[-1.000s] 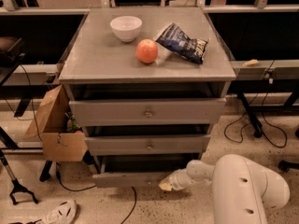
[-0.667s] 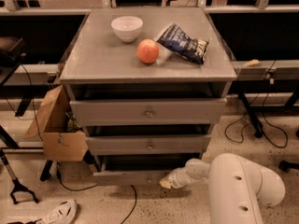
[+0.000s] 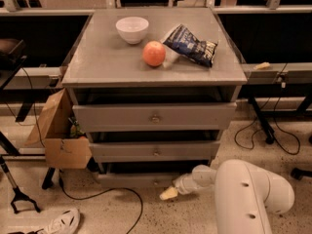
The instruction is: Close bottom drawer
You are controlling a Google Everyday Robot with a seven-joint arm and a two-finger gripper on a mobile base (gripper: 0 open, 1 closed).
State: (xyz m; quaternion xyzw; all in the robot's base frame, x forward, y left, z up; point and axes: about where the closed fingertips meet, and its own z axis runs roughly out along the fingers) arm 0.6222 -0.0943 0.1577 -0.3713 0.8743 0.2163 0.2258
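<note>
The gripper [image 3: 169, 193] has edged slightly leftward, close to the bottom drawer [image 3: 131, 180], which sits lowest in the grey cabinet [image 3: 97, 67] and is pulled out a little, its front proud of the cabinet. The fingers are wide open. The step in hand seems to be the push itself; next calls for continued contact on the front panel and a straight shove inward. On the cabinet's top sit a white bowl [image 3: 132, 29], an apple [image 3: 154, 53] and a chip bag [image 3: 190, 45].

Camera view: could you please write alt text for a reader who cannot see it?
The gripper sits near the floor at the front of the grey cabinet's slightly open bottom drawer. A bowl, apple and snack bag lie on top.
</note>
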